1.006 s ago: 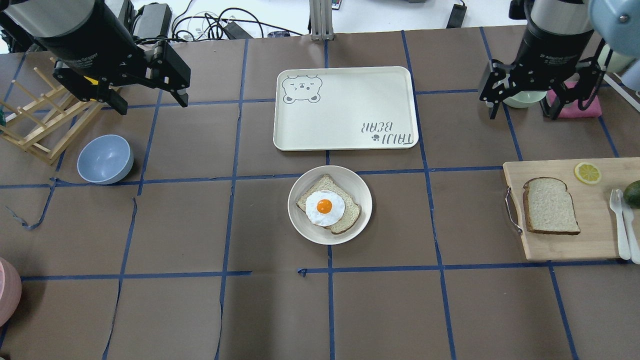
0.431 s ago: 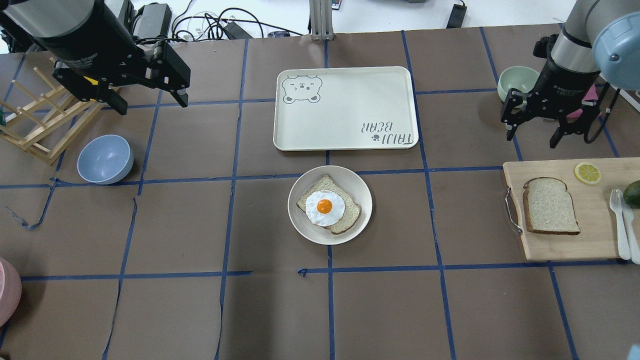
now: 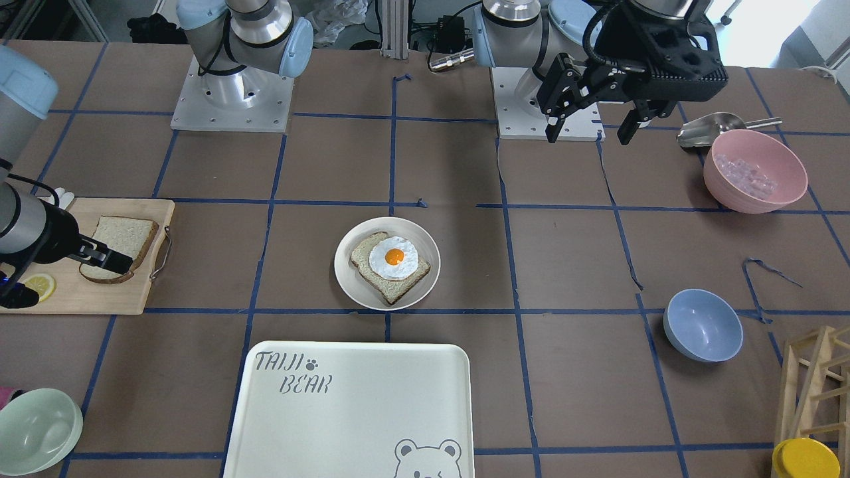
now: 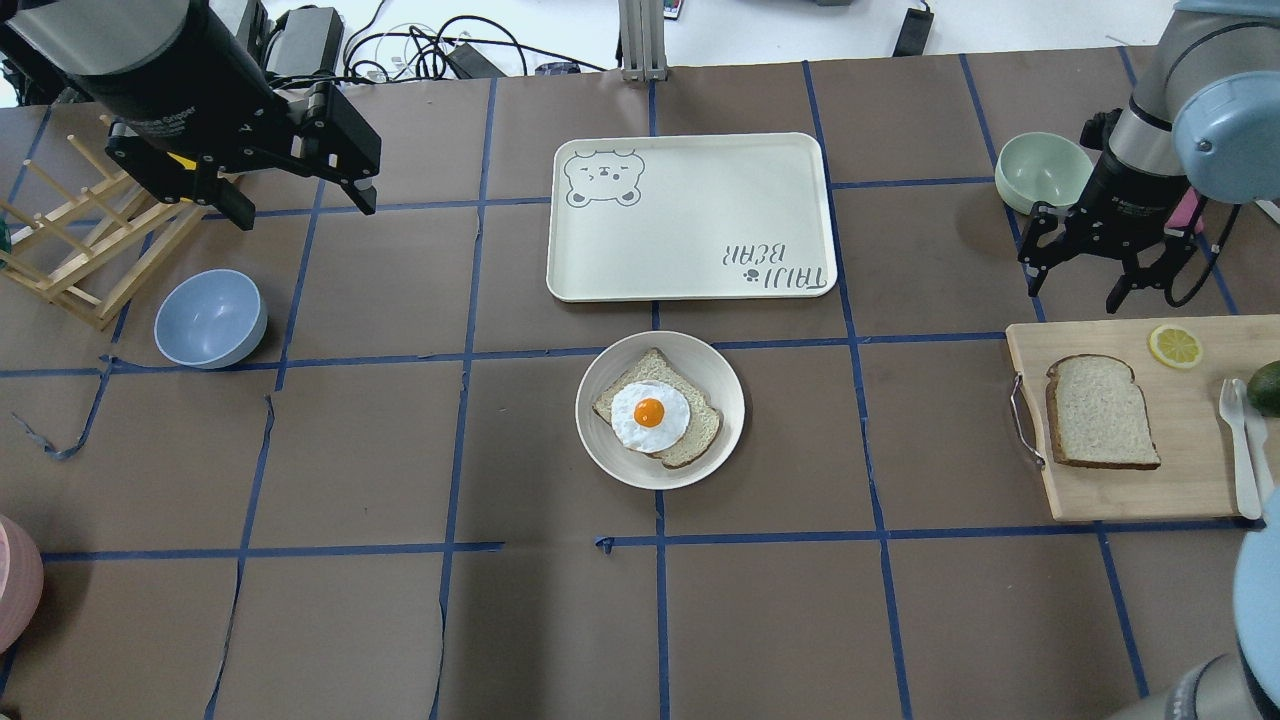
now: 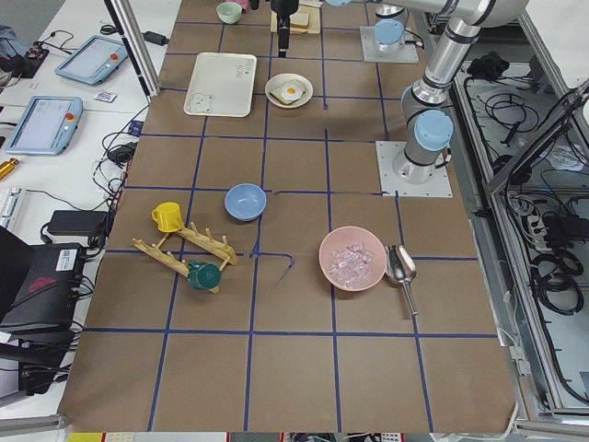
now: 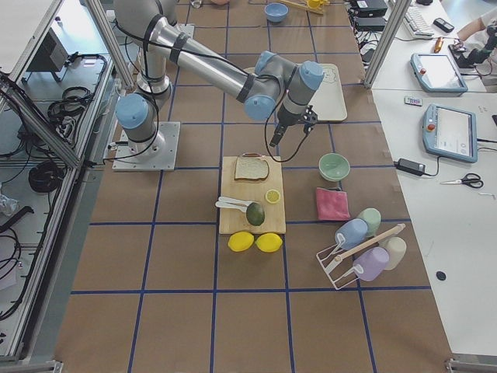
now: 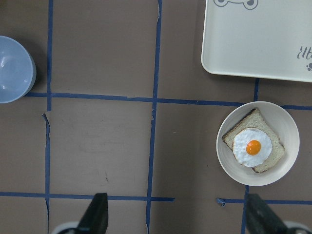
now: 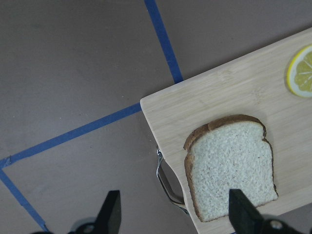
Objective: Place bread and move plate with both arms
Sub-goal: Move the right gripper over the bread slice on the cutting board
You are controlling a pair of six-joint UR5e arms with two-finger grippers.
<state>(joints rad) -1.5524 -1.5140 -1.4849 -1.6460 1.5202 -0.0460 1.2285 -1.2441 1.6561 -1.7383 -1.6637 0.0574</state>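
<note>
The bread point(image 4: 1100, 412) lies flat on a wooden cutting board point(image 4: 1190, 490) at the right; it also shows in the right wrist view point(image 8: 231, 170). The plate point(image 4: 722, 380) sits mid-table and holds a squarer slice with a fried egg point(image 4: 650, 412). My right gripper point(image 4: 1075, 297) is open and empty, hovering just beyond the board's far edge, above and short of the bread. My left gripper point(image 4: 307, 212) is open and empty, high over the far left, well away from the plate point(image 7: 287, 131).
A cream bear-print tray point(image 4: 690, 215) lies just beyond the plate. A green bowl point(image 4: 1043, 170) stands by the right arm. A lemon slice point(image 4: 1175, 345), white cutlery point(image 4: 1240, 450) and an avocado point(image 4: 1265, 385) share the board. A blue bowl point(image 4: 210, 318) and wooden rack point(image 4: 70, 260) are at left.
My right gripper has moved right and toward the cutting board, lowering, and uncovered the green bowl. The left arm, bread and plate have not moved.
</note>
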